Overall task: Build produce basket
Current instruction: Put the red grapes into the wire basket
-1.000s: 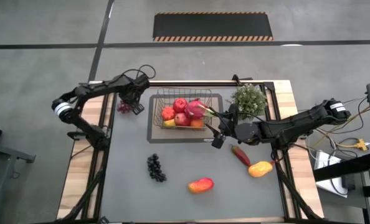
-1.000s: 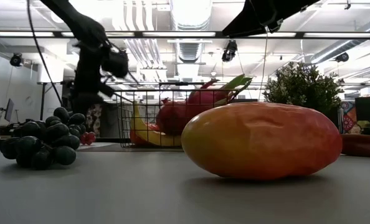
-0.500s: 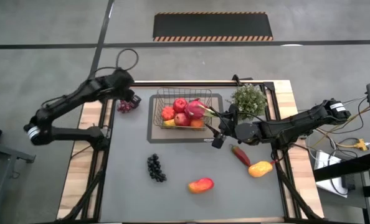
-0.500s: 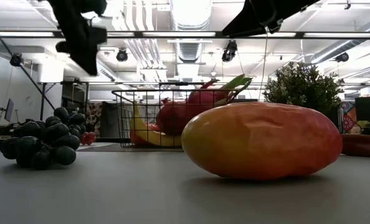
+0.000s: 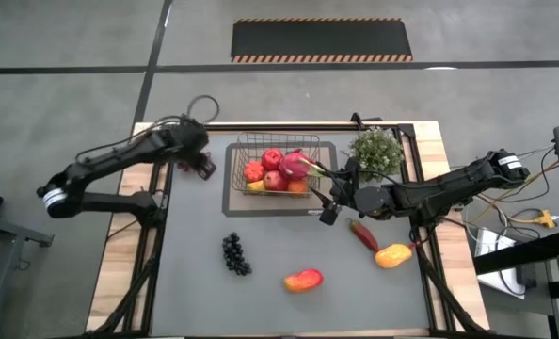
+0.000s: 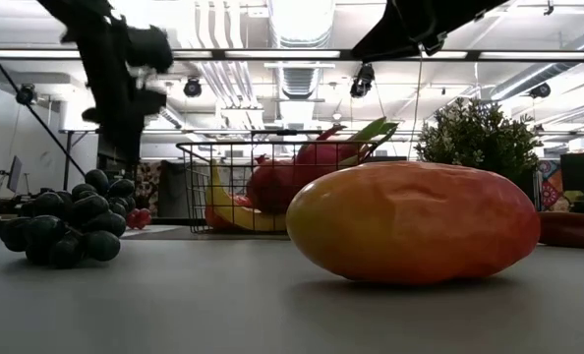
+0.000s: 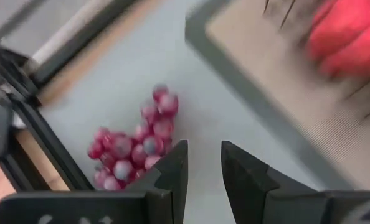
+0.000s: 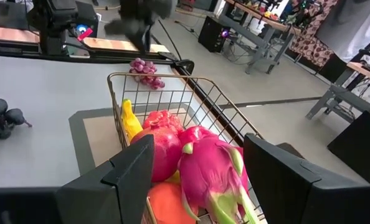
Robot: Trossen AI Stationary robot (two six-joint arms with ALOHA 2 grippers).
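Left gripper (image 7: 200, 163) now higher over red grapes (image 7: 134, 149), narrowly parted, empty.

The left hand (image 5: 204, 168) hides the red grapes (image 7: 132, 149) from above; the basket (image 7: 334, 43) is blurred.

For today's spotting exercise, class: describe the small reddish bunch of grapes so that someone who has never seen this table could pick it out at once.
Start at the wire basket of fruit on the grey tray near the table's far edge. Just off its left end, by the table's corner, lie the red grapes, under the left pincer. Unlike the black grapes lying mid-table, this bunch is pinkish red and smaller.
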